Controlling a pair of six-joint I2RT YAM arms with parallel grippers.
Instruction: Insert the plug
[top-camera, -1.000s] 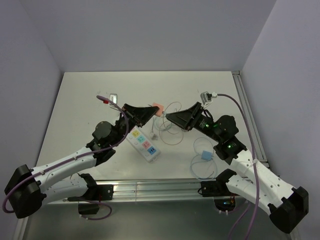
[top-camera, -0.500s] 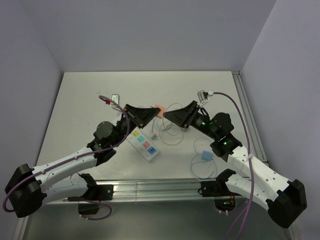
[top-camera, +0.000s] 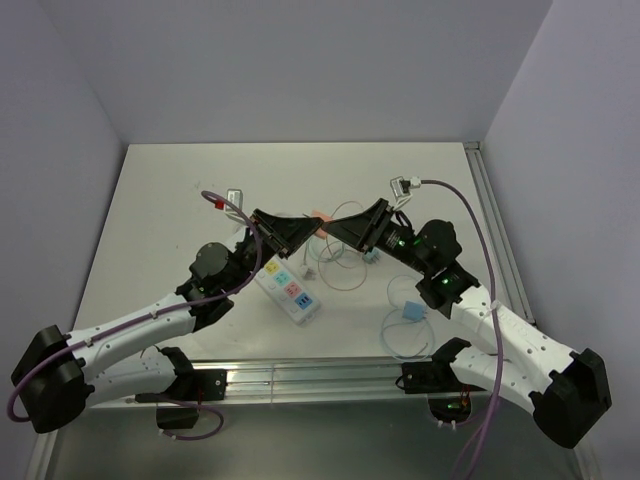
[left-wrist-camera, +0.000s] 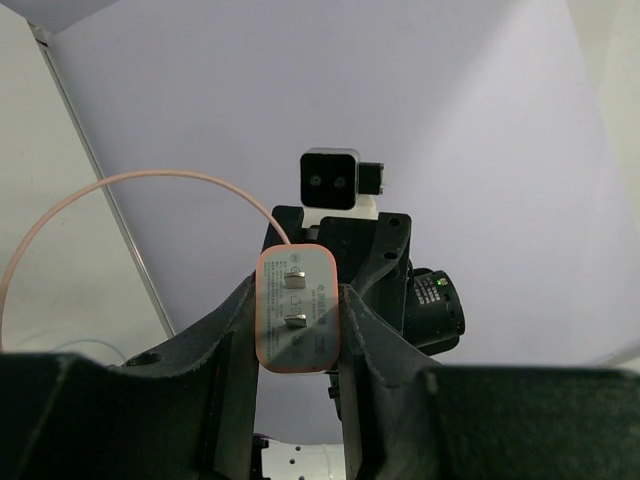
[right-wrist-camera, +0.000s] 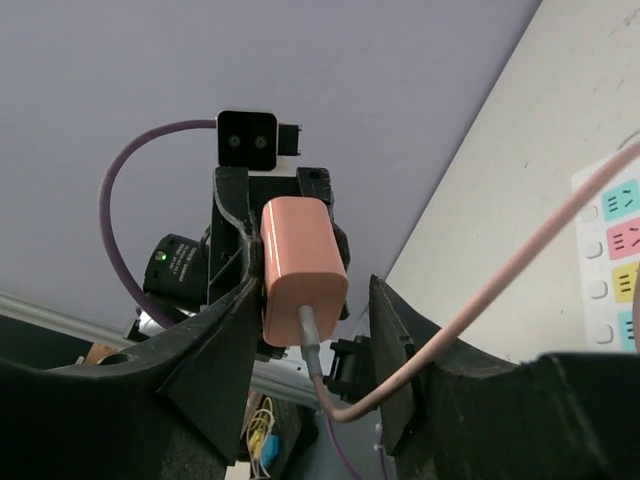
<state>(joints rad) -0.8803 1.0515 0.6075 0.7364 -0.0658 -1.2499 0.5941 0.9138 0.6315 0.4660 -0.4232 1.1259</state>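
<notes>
A pink plug (top-camera: 318, 218) with a thin pink cable hangs above the table's middle, held between both grippers. My left gripper (top-camera: 306, 226) is shut on it; in the left wrist view the plug (left-wrist-camera: 297, 325) sits between the fingers, two prongs facing the camera, gripper (left-wrist-camera: 297, 300). My right gripper (top-camera: 336, 228) is open, its fingers on either side of the plug's (right-wrist-camera: 300, 265) cable end, with a gap on the right side; gripper (right-wrist-camera: 320, 300). The white power strip (top-camera: 288, 285) with coloured sockets lies on the table below the left gripper and shows in the right wrist view (right-wrist-camera: 615, 250).
A blue plug (top-camera: 413, 312) with a coiled cable lies at the front right. A small pale plug (top-camera: 372, 256) and loose thin cable loops (top-camera: 340, 265) lie under the right gripper. A metal rail (top-camera: 497, 245) runs along the table's right edge.
My right gripper has moved left to the plug and now straddles it. The left gripper has shifted slightly right, still holding the plug.
</notes>
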